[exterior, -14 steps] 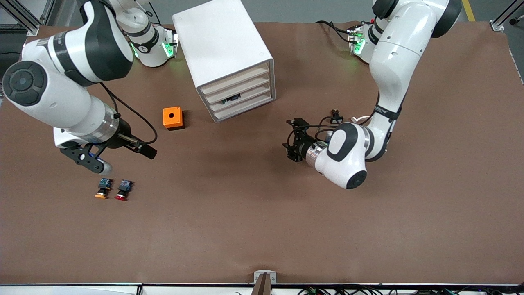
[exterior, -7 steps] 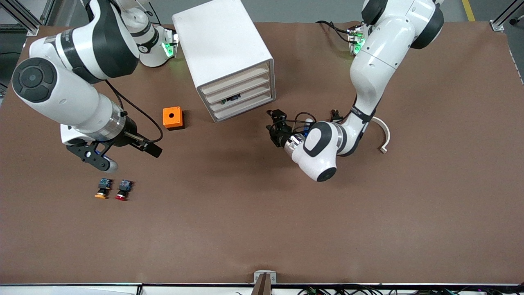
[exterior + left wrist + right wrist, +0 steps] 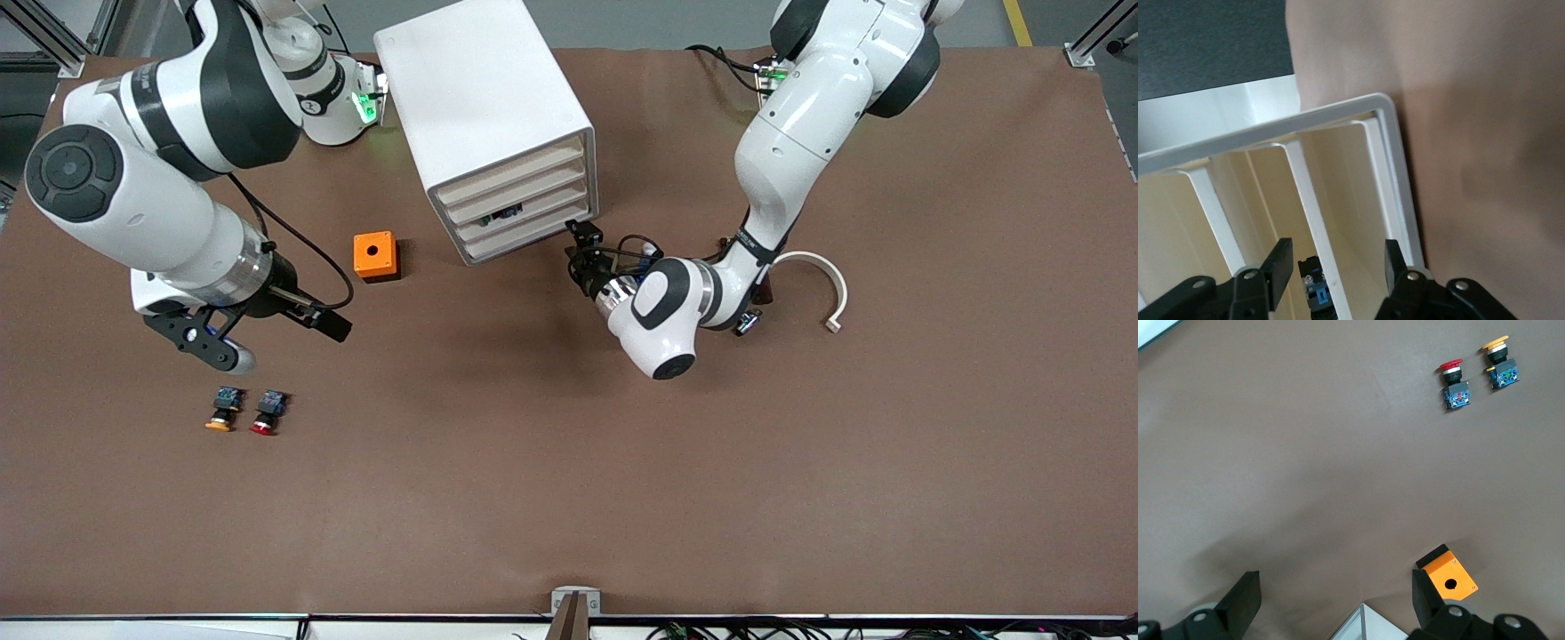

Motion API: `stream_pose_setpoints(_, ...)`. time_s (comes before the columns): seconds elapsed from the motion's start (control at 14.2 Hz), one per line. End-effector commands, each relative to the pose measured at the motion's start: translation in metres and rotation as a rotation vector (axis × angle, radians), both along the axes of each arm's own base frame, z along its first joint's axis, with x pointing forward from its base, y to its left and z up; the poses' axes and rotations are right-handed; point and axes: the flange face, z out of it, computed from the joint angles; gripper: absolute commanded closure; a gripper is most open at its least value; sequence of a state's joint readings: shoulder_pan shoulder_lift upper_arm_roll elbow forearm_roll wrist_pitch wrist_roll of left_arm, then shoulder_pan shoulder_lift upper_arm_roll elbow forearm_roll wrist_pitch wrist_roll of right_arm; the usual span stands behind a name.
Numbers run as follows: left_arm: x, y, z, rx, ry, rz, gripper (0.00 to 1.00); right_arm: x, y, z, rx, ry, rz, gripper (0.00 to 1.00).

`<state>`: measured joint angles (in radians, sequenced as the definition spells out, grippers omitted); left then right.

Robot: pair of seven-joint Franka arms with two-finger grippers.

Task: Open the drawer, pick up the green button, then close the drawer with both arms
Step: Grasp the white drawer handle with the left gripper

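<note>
- A brown tabletop [image 3: 569, 480] carries a white boxy cabinet [image 3: 480, 98] with four cream slanted drawer fronts stacked one above another, facing the front camera at an angle.
- The task's drawer [image 3: 524, 220], a lower one of the four, sits pushed in; through a gap in the fronts a small dark and bluish part shows inside the cabinet.
- In the left wrist view a small black and blue block [image 3: 1315, 293] lies inside one cream compartment; it looks like the rear of the push button, though its cap cannot be seen.
- The left arm's black two-finger gripper [image 3: 582, 253] is right at the cabinet's lower corner, toward the left arm's end of the table, pointing at the drawer fronts.
- Its fingers [image 3: 1279, 267] stand partly apart, one to each side of a white divider of the cabinet front, and they grasp nothing.
- The right arm's black gripper [image 3: 258, 333] hangs over bare tabletop, above and just short of two loose buttons; its fingers [image 3: 1245, 597] are spread wide and hold nothing.
- An orange-capped push button [image 3: 220, 411] and a red-capped push button [image 3: 268, 412] lie side by side near the right arm's end of the table, caps toward the front camera.
- A small orange box with a round hole in its top [image 3: 375, 256] sits between the cabinet and the right gripper.
- A curved white arc-shaped piece [image 3: 822, 276] lies on the tabletop beside the left arm.
</note>
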<state>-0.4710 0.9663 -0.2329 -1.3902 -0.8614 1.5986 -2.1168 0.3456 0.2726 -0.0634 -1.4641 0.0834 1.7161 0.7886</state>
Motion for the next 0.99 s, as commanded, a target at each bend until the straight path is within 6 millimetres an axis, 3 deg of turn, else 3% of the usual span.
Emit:
stream_pose_setpoints(0.0, -0.011, -0.007, 0.000, -0.009, 0.076, -0.013, 0.40, -0.004, 0.001, 0.007, 0.011, -0.003, -0.018, 0.00)
stream_pose_setpoints(0.42, -0.042, -0.023, -0.019, 0.001, 0.128, -0.057, 0.43, -0.004, 0.001, 0.007, 0.012, -0.004, -0.018, 0.00)
stream_pose_setpoints(0.92, -0.062, -0.041, -0.020, -0.001, 0.128, -0.099, 0.75, -0.012, 0.027, 0.007, 0.014, 0.001, -0.068, 0.00)
